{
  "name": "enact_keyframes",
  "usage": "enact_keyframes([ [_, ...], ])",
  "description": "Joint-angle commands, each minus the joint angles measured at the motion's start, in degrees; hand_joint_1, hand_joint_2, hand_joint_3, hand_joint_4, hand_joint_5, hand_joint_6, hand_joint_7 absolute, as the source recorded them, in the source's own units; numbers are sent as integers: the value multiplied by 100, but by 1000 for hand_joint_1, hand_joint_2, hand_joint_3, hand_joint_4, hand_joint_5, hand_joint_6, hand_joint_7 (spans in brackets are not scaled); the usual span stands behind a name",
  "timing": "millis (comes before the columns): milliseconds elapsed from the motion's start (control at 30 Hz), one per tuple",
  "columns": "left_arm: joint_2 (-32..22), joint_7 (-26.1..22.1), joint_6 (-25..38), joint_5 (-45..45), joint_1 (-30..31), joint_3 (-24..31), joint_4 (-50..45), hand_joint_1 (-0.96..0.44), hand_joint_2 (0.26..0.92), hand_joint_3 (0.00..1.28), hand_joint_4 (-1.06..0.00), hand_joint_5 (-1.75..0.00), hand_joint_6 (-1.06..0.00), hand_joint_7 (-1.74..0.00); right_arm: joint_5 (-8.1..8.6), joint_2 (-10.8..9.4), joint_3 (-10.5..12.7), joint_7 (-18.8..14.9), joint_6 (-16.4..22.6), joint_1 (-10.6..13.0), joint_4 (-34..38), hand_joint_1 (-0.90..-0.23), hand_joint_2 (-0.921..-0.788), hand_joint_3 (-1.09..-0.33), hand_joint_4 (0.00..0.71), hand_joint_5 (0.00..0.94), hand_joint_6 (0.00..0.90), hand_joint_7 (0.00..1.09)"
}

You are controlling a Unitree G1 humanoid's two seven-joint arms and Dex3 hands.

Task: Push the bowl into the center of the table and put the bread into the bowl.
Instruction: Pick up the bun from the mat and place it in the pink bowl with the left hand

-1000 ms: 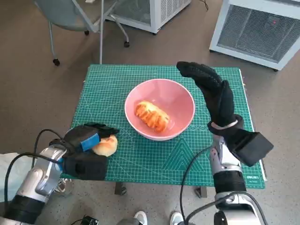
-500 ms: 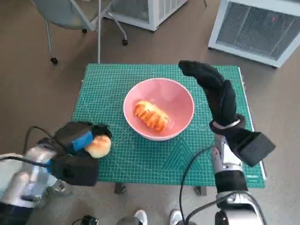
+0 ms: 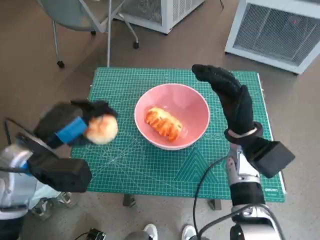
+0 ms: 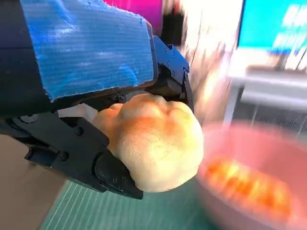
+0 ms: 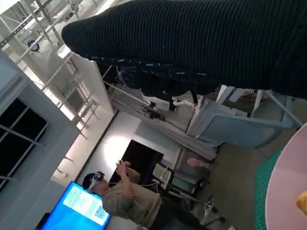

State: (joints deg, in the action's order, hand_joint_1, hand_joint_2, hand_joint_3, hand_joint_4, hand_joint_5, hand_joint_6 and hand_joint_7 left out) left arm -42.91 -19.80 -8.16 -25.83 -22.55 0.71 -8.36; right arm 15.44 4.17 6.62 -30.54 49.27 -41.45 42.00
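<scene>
**Second bun in my grip, bowl already centred**

The green cutting mat (image 3: 150, 165) covers the small table under me, and the pink bowl (image 3: 192, 107) sits near its middle, so I judge the pushing part of the job finished. My right hand (image 3: 230, 100), in its black knitted glove, is held high above the table, to the right of the bowl, with the fingers stretched out and nothing in them; the glove does not touch the rim.

My left hand (image 3: 75, 125) is lifted above the mat's left side, well apart from the bowl, and its black fingers (image 4: 115, 175) are wrapped round a round bun (image 3: 101, 129). My left wrist view shows the bun (image 4: 156, 141) seated firmly against the palm, pale gold with a browner patch, and the bowl blurred beyond it.

Inside the bowl lies a braided loaf (image 3: 163, 123), glazed orange-brown, resting on the bottom a little left of centre.

What is left, as I read it: carry the bun over the rim and let it go beside the loaf.
</scene>
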Motion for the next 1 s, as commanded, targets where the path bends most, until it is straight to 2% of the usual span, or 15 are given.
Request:
enact_keyframes([
  [33, 312, 244, -132, -41, -544, -160, -56, 2, 913, 6, -802, -1086, -690, -1052, -58, 27, 26, 66, -17, 170, 24, -702, -921, -757, 161, 1, -1, 530],
  [267, 853, 689, -710, -250, -1282, -664, 561, 1, 918, 10, -788, -1103, -676, -1067, -73, 31, 20, 117, -27, 194, -6, -699, -921, -757, 161, 0, -1, 529],
  [500, 1461, 970, -1062, -598, -1991, -1300, 1582, 1, 920, 37, -754, -1108, -632, -1146, -100, 30, 8, 189, -24, 270, -75, -693, -921, -759, 161, 0, -1, 527],
  [700, 1814, 1058, -1188, -909, -2459, -1746, 2469, 1, 920, 48, -752, -1095, -608, -1186, -145, 53, 2, 260, -21, 319, -77, -692, -921, -760, 161, 0, -1, 527],
  [1000, 2295, 1166, -1247, -1153, -2853, -2226, 3813, 1, 921, 57, -748, -1126, -592, -1175, -256, 93, 2, 399, -40, 396, -158, -705, -921, -763, 160, 0, -1, 526],
])
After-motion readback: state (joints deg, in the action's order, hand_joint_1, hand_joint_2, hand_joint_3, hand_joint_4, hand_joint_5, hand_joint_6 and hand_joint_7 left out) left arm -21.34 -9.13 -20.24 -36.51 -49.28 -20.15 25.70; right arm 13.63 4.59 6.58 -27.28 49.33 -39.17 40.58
